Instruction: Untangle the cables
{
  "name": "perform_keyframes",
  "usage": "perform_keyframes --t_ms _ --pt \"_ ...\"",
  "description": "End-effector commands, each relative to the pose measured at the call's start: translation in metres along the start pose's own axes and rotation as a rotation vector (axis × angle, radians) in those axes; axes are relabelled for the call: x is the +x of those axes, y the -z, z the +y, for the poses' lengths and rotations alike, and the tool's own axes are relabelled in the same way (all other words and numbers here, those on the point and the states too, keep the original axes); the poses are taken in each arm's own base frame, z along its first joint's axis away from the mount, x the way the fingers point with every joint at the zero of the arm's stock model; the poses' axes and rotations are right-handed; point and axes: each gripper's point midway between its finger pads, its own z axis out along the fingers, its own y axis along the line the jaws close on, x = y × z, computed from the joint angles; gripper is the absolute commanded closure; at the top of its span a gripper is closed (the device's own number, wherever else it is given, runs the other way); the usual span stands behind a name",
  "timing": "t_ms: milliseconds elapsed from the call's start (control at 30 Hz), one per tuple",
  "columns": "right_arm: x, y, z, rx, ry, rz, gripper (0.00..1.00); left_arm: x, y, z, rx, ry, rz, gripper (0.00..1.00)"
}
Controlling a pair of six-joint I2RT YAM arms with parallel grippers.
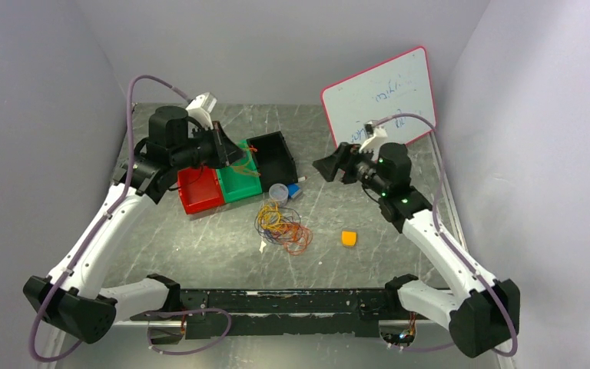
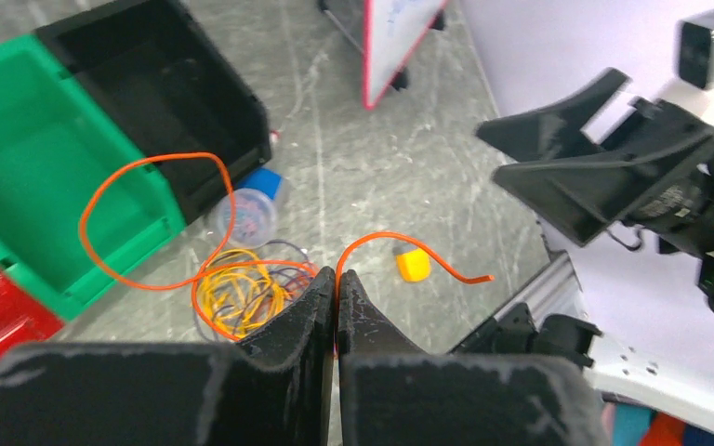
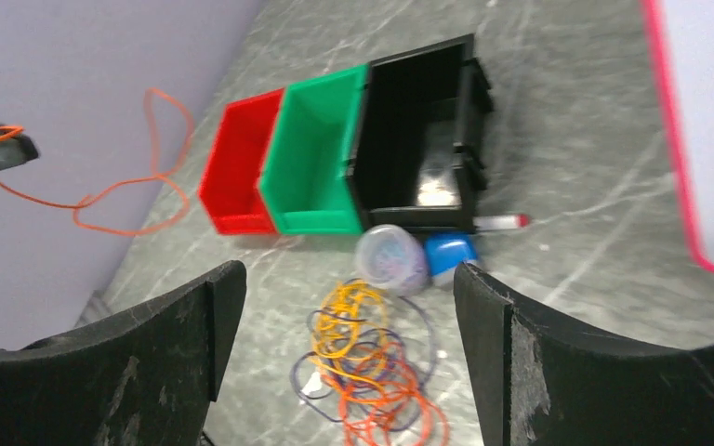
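Pale lilac walls close in a grey marbled desk [image 1: 200,246]. A red-framed whiteboard [image 1: 380,96] leans at its far edge, about one o'clock from the desk's middle. Near the middle lies the tangle of cables [image 1: 282,227], yellow, orange and dark purple loops heaped together on the desk. At ten to eleven o'clock from that heap stand three open bins in a row with their side walls touching: the red bin [image 1: 198,191], the green bin [image 1: 238,181] and the black bin [image 1: 275,157]. A clear cup [image 1: 278,191] with a small blue thing [image 1: 294,191] just beside it sits at twelve o'clock of the heap, between it and the bins. A small yellow block [image 1: 349,238] rests alone at three o'clock of the heap, apart from it.

My left end effector [image 2: 337,279] is raised over the bins, its fingers pressed together on a single orange cable [image 2: 149,160]. In my left wrist view a short end curls out toward three o'clock, while the longer part swings in a wide loop in front of the green bin. I cannot tell whether it touches the heap.

My right end effector [image 3: 349,279] hangs in the air at about two o'clock of the heap. Its fingers are spread wide with nothing between them, and it faces the bins.
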Motion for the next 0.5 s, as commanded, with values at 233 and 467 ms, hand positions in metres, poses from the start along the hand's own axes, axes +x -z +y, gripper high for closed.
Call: perform_keyframes --t_ms 233,467 --pt "0.013 -0.059 0.045 -0.113 -0.252 0.011 0.19 0.012 -0.008 -0.06 0.307 -0.117 0.036 0.93" --pt "0.036 -0.073 0.083 -0.282 -0.277 0.109 0.19 0.028 -0.017 -0.067 0.33 -0.128 0.076 0.93"
